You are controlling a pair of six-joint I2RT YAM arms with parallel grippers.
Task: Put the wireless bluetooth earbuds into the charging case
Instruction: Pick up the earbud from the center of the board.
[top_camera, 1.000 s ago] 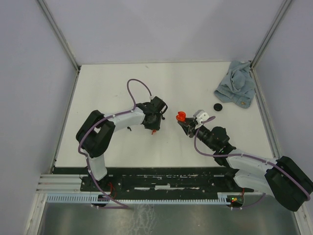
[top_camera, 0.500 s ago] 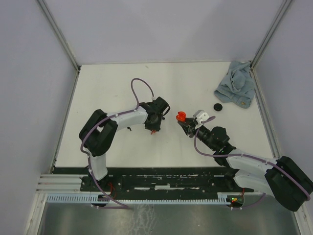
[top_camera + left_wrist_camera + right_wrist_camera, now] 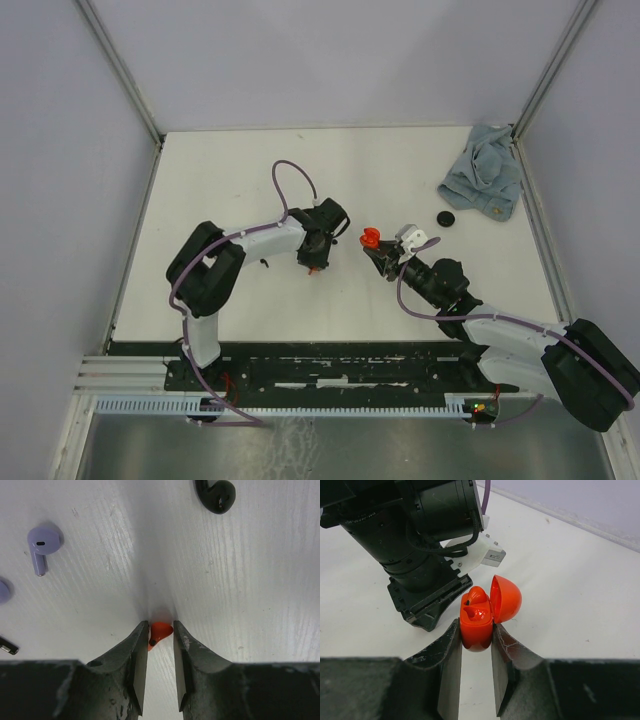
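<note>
On the table [image 3: 220,180], left jaws have tightened on red earbud [image 3: 161,630]; right jaws clamp case [image 3: 476,626].

Glossy red plastic shines on the charging case [image 3: 477,625] and the red earbud [image 3: 161,631]. The black earbud [image 3: 216,495] gleams likewise, while the lilac earbud [image 3: 42,542] looks satin. The white table [image 3: 250,580] shows matt, grained paint. The left hand [image 3: 161,624] has dull, scuffed black fingers [image 3: 135,670]. A blue-grey cloth [image 3: 485,178] looks soft and crumpled.
</note>
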